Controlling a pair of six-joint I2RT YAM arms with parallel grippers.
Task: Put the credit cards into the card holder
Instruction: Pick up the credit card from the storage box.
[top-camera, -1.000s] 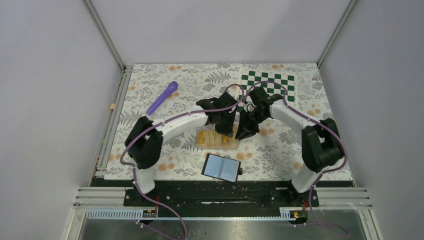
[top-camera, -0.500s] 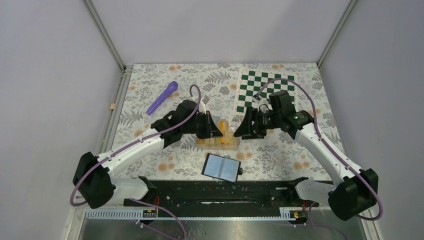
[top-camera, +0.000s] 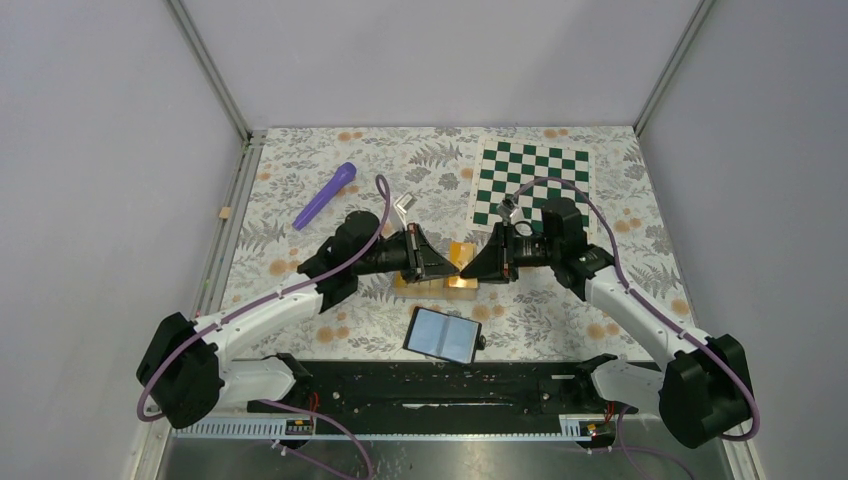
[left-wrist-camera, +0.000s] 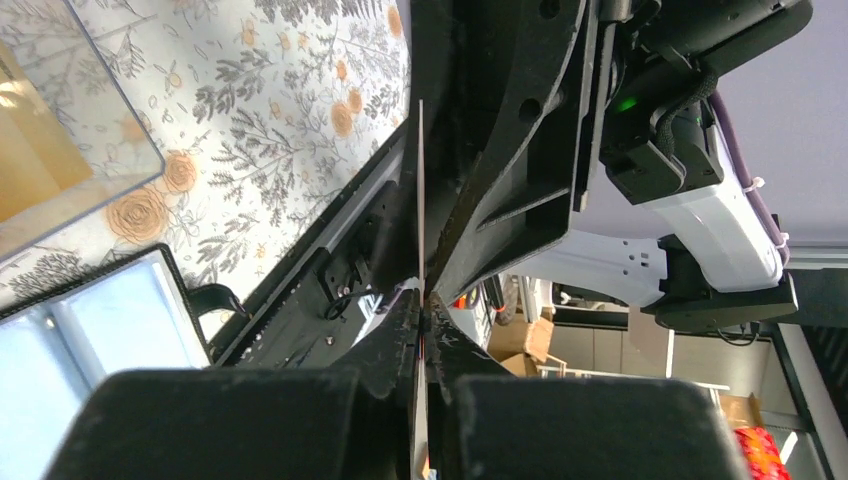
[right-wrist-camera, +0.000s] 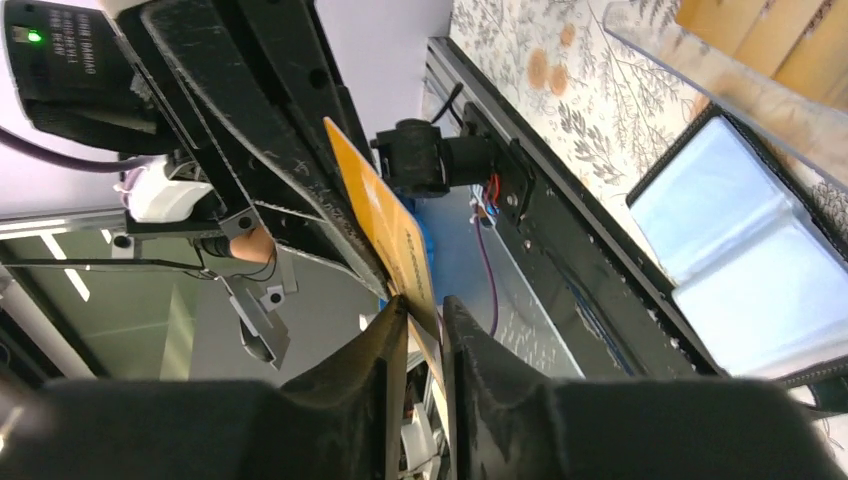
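An orange-yellow credit card (top-camera: 462, 252) hangs above the clear plastic box (top-camera: 425, 283) between my two grippers, which meet tip to tip. My left gripper (top-camera: 448, 263) is shut on this card; in the left wrist view the card (left-wrist-camera: 420, 200) is edge-on between the closed fingertips of that gripper (left-wrist-camera: 422, 300). My right gripper (top-camera: 472, 265) straddles the card's other end; in the right wrist view the card (right-wrist-camera: 385, 225) slants through a narrow gap between the fingers of that gripper (right-wrist-camera: 425, 310). More cards (right-wrist-camera: 770, 40) lie in the box. The card holder (top-camera: 444, 334) lies open, blue-grey lining up, near the front edge.
A purple marker-like object (top-camera: 325, 195) lies at the back left. A green-and-white chequered mat (top-camera: 530, 180) lies at the back right. The floral cloth (top-camera: 300, 300) covers the table. The black rail (top-camera: 440, 385) runs along the near edge.
Both arms have risen higher over the table and the two grippers have come together above the box. The card is now raised between them.
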